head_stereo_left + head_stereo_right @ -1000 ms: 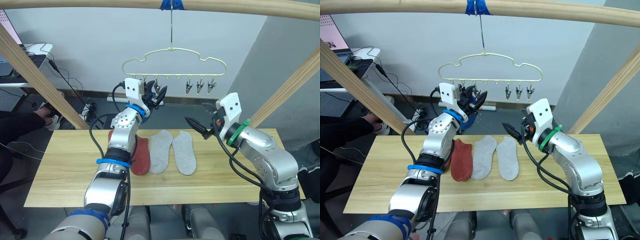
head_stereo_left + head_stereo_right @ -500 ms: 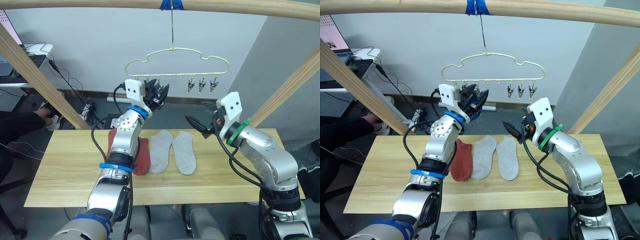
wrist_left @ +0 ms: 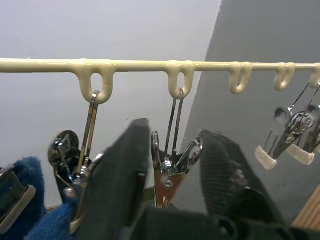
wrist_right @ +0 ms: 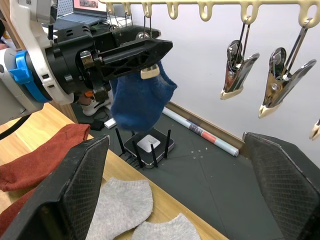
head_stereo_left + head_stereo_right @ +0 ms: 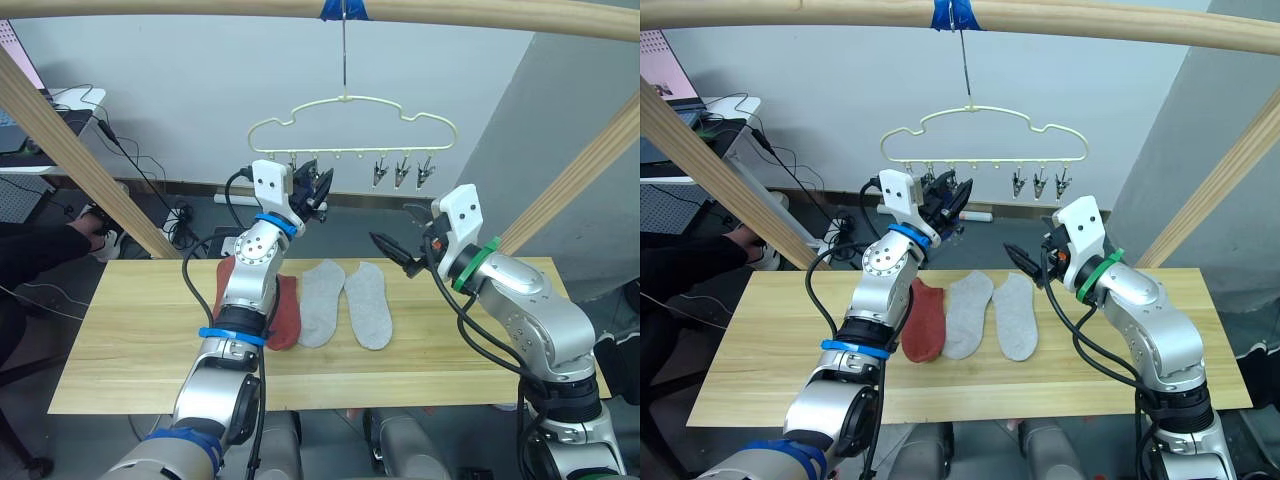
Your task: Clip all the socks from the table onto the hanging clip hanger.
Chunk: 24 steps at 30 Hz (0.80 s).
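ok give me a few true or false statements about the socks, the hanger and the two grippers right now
1. Two light grey socks lie side by side on the table. True.
2. The left gripper is down at the table. False: it is raised at the clip hanger, its fingers either side of a silver clip.
3. A blue sock hangs from the hanger. True.
4. The right gripper holds a grey sock. False: it is open and holds nothing.

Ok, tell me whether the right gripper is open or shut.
Open. The right gripper has its two black fingers spread wide apart, nothing between them, socks on the table below.
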### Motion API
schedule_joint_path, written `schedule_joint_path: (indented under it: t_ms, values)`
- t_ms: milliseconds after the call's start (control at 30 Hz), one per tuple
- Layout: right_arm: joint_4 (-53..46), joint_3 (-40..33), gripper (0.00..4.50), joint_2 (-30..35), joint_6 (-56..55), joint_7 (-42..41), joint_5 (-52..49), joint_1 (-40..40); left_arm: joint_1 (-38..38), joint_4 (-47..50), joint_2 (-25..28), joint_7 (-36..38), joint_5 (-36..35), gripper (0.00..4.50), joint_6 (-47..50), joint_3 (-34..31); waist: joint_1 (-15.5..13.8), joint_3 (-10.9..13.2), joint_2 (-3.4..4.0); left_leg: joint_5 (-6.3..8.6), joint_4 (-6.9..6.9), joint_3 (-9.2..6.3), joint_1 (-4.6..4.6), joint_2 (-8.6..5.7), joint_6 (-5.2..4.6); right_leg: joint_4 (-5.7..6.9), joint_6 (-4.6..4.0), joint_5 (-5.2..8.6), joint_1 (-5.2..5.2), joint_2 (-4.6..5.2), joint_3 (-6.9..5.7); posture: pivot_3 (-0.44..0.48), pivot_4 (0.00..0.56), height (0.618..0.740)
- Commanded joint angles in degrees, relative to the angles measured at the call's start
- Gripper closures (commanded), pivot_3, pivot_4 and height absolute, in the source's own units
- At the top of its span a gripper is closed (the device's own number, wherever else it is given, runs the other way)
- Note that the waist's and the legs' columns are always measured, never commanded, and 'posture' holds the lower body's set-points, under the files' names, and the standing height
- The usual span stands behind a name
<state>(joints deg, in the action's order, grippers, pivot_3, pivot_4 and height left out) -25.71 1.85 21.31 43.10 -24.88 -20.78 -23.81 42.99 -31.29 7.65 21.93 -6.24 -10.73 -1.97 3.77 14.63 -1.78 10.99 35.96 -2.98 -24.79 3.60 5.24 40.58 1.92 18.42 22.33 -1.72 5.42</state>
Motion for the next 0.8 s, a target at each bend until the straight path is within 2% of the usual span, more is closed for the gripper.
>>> schedule_joint_path:
  t_ms: [33,800]
  values:
    - [-1.1,-0.2,0.00,-0.2,-1.0,0.2,-0.2,-1.0,0.3,2.7,0.7,-0.2,0.9,2.82,-1.7,0.4,0.0,0.0,0.00,0.00,0.00,0.00,0.00,0.00,0.00,0.01,0.00,0.00,0.00,0.00,-0.01,-0.092,0.196,0.740]
    - [-0.9,-0.3,0.00,-0.3,-0.8,0.1,-0.3,-1.2,1.5,0.6,1.4,-0.5,3.0,2.82,-4.6,0.7,0.0,0.0,0.00,0.00,0.03,-0.01,0.01,0.00,0.00,0.06,0.00,0.00,0.00,0.00,0.00,-0.094,0.192,0.740]
